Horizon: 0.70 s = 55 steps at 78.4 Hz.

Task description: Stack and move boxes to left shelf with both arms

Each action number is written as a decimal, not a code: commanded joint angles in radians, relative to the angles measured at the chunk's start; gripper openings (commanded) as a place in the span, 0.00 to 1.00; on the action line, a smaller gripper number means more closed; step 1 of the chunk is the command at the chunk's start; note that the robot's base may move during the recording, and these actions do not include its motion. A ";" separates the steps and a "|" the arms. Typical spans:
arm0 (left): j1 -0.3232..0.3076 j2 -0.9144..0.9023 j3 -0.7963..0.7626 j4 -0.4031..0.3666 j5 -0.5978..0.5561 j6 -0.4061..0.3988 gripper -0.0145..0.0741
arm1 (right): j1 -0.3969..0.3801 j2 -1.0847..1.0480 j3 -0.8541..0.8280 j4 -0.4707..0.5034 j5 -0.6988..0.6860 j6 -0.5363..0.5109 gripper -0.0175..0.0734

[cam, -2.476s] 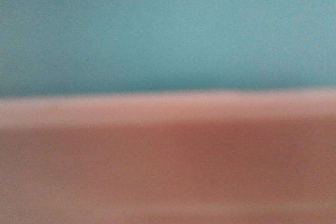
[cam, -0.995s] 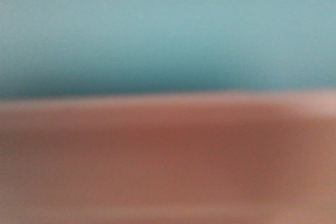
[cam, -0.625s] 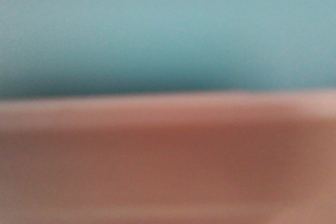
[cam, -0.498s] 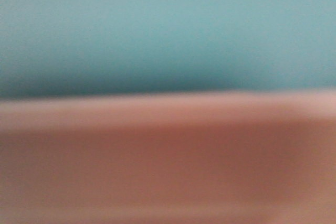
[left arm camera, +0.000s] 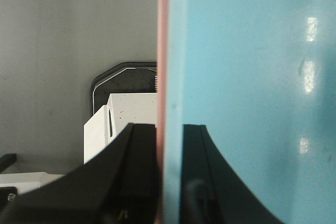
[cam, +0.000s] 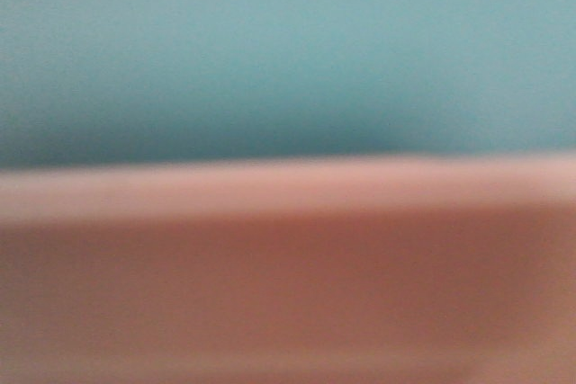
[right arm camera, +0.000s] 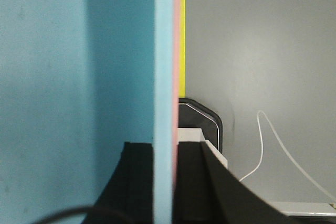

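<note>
The two boxes are nested, and they fill the front view as a blur: the sky-blue box [cam: 288, 51] above, the pink box [cam: 288, 294] below. In the left wrist view my left gripper [left arm camera: 169, 174] is shut on their doubled side wall, with the pink box's edge [left arm camera: 163, 51] on the outside and the blue box's floor [left arm camera: 252, 77] on the inside. My right gripper [right arm camera: 164, 182] is shut on the opposite wall, blue edge [right arm camera: 163, 51] beside pink edge [right arm camera: 178, 51]. The left shelf is out of view.
Below the boxes lies grey floor [left arm camera: 63, 51]. A white block on a black rounded base [left arm camera: 126, 111] sits under the left side and also shows in the right wrist view [right arm camera: 202, 119]. A thin white cable [right arm camera: 273, 140] and a yellow strip [right arm camera: 182, 35] lie by the right side.
The boxes stay pressed close to the front camera. The pale pink rim band wobbles slightly and now looks brighter and more even across the frame.
</note>
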 commanded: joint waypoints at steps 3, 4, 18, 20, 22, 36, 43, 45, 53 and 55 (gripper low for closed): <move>-0.013 -0.036 -0.036 -0.040 0.046 0.000 0.16 | 0.002 -0.035 -0.037 -0.005 0.049 -0.001 0.27; -0.013 -0.036 -0.036 -0.040 0.046 0.000 0.16 | 0.002 -0.035 -0.037 -0.005 0.049 -0.001 0.27; -0.013 -0.036 -0.036 -0.040 0.043 0.000 0.16 | 0.002 -0.035 -0.037 -0.005 0.049 -0.001 0.27; -0.013 -0.036 -0.036 -0.040 0.043 0.000 0.16 | 0.002 -0.035 -0.037 -0.005 0.048 -0.001 0.27; -0.013 -0.036 -0.036 -0.040 0.043 0.000 0.16 | 0.002 -0.035 -0.037 -0.005 0.048 -0.001 0.27; -0.013 -0.036 -0.036 -0.040 0.041 0.000 0.16 | 0.002 -0.035 -0.037 -0.005 0.048 -0.001 0.27; -0.013 -0.036 -0.036 -0.040 0.041 0.000 0.16 | 0.002 -0.035 -0.037 -0.005 0.048 -0.001 0.27; -0.013 -0.036 -0.036 -0.040 0.041 0.000 0.16 | 0.002 -0.035 -0.037 -0.005 0.048 -0.001 0.27; -0.013 -0.036 -0.036 -0.040 0.041 0.000 0.16 | 0.002 -0.035 -0.037 -0.005 0.048 -0.001 0.27; -0.013 -0.036 -0.036 -0.040 0.041 0.000 0.16 | 0.002 -0.035 -0.037 -0.005 0.048 -0.001 0.27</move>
